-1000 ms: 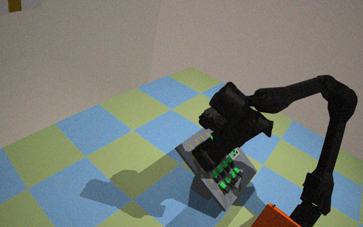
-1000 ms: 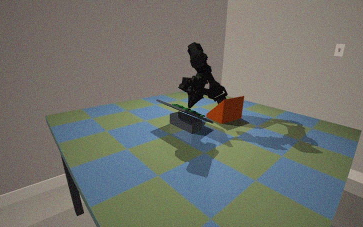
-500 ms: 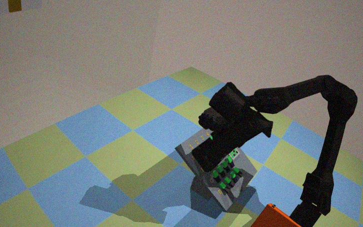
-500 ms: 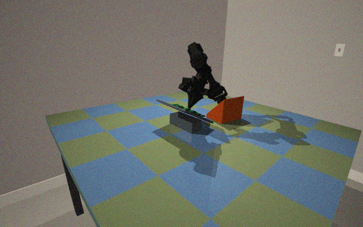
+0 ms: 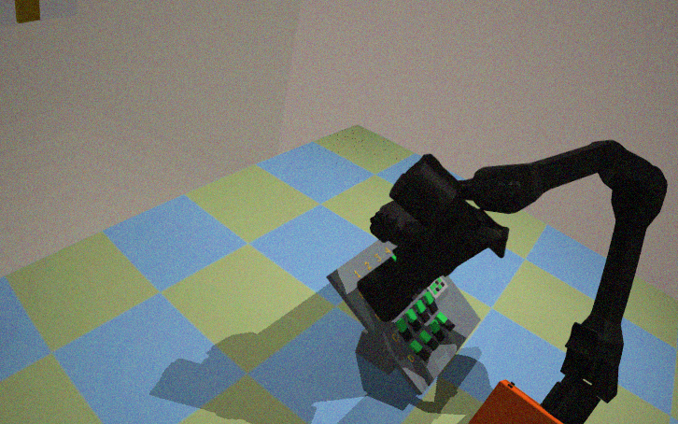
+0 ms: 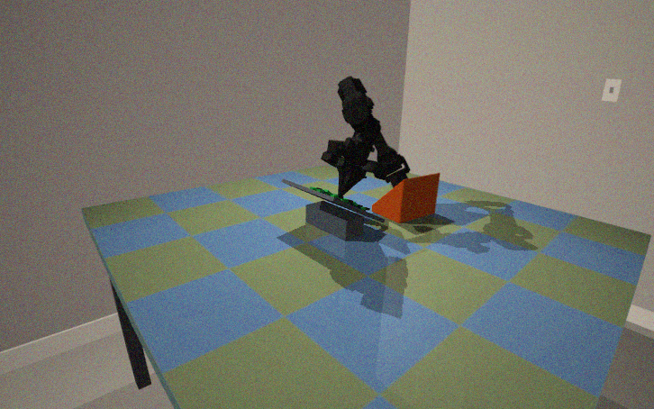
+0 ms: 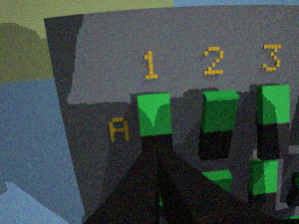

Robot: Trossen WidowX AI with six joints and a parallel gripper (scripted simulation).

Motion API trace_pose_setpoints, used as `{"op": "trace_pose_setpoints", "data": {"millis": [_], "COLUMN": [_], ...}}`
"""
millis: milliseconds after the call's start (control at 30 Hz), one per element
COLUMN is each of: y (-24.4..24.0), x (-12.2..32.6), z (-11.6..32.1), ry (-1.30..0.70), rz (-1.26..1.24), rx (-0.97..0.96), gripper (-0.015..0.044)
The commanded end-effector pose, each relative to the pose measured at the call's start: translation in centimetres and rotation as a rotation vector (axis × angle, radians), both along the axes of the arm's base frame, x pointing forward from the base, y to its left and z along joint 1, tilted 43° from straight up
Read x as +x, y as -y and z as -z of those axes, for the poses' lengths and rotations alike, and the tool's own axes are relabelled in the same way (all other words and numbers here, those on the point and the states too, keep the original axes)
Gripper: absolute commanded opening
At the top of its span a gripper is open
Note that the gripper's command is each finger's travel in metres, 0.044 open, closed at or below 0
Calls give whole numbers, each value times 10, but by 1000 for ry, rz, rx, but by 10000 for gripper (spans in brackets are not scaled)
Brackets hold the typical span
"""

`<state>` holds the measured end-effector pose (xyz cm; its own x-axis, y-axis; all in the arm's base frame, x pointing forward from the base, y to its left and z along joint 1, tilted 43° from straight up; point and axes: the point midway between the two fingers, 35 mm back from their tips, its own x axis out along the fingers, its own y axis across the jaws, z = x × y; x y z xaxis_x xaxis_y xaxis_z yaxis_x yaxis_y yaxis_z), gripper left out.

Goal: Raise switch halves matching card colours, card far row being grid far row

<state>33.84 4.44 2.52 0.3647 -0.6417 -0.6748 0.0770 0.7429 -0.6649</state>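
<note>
The checkered counter carries it all. Toward its far right corner the arm bends over the tilted grey panel, an orange wedge just beside it at the arm's base. The card sits at the panel's right edge. The gripper, fingers together and holding nothing, has its tip right at switch A1, at the dark half.

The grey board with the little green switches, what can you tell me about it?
The board is a flat grey panel, tilted on a dark block on the checkered table. It carries rows of green-and-dark rocker switches, with yellow numbers along the top and an A beside the first row. The shut gripper points at switch A1.
</note>
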Motion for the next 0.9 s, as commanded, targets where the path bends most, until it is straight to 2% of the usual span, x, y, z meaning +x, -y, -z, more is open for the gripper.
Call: {"op": "trace_pose_setpoints", "data": {"millis": [0,767,867], "y": [2,4,-15], "x": [-1,0,-6], "z": [1,3,-13], "ry": [-4,-4,-11], "rz": [-2,-2,5], "rx": [-8,-8,2], "gripper": [0,0,0]}}
